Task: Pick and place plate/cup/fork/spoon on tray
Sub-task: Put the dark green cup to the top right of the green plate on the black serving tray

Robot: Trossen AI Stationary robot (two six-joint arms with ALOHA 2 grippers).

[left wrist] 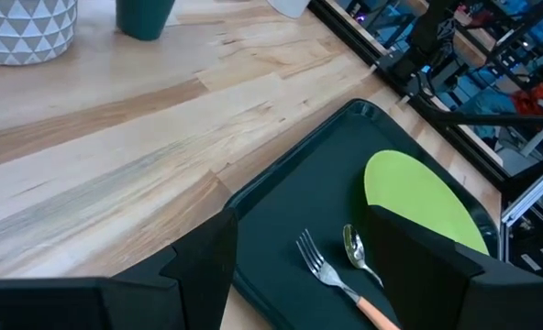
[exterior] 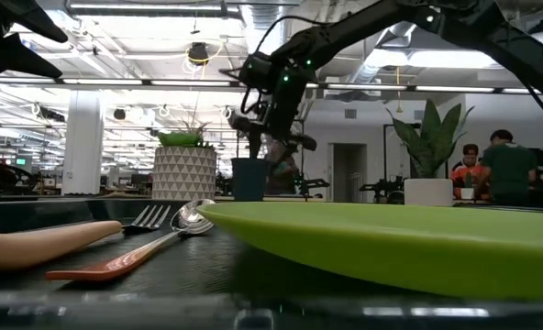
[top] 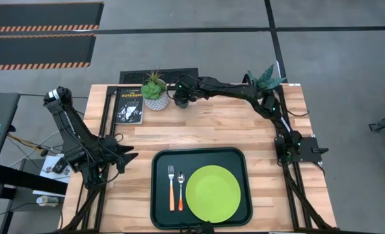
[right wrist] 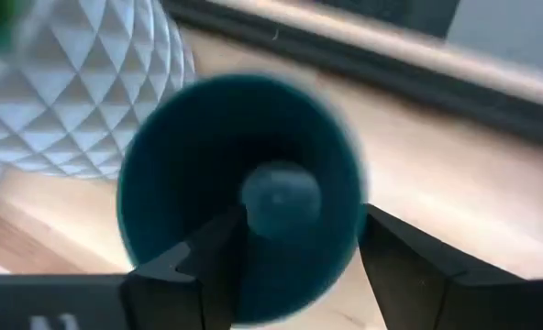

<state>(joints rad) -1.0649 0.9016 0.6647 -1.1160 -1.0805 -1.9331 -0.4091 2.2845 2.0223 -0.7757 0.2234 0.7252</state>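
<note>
Right wrist view: right tool [right wrist: 294, 240], fingers spread, sits directly above the upright cup [right wrist: 239, 188], straddling its rim. Left tool [left wrist: 299, 266], released, waits by the tray [left wrist: 281, 197].

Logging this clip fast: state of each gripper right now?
Left gripper: open, empty, over the table, left of the tray.
Right gripper: open, fingers around the cup's rim, not yet closed.
</note>
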